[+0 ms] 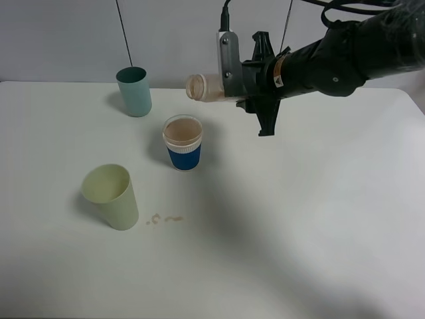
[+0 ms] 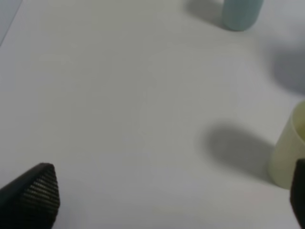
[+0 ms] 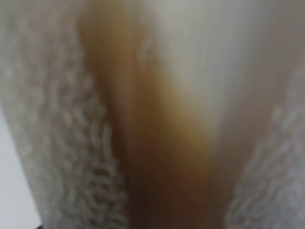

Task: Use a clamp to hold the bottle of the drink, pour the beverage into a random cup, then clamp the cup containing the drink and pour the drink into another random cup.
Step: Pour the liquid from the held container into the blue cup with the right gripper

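Note:
My right gripper (image 1: pixel 244 85) is shut on the bottle (image 1: pixel 204 87), which lies tipped on its side in the air with its mouth pointing left, just above and behind the blue-banded white cup (image 1: pixel 182 143). That cup holds pale brown foamy drink. No stream shows between the bottle's mouth and the cup. In the right wrist view the bottle (image 3: pixel 209 71) fills the frame, with a streak of brown beverage (image 3: pixel 157 157) inside it. The teal cup (image 1: pixel 134 91) stands at the back left, also in the left wrist view as the teal cup (image 2: pixel 240 13). My left gripper (image 2: pixel 167 198) is open over bare table.
A pale green cup (image 1: pixel 111 196) stands at the front left, and its side (image 2: pixel 288 157) shows near my left gripper's fingertip. A few small brown spilled drops (image 1: pixel 164 218) lie on the white table (image 1: pixel 299 232) beside it.

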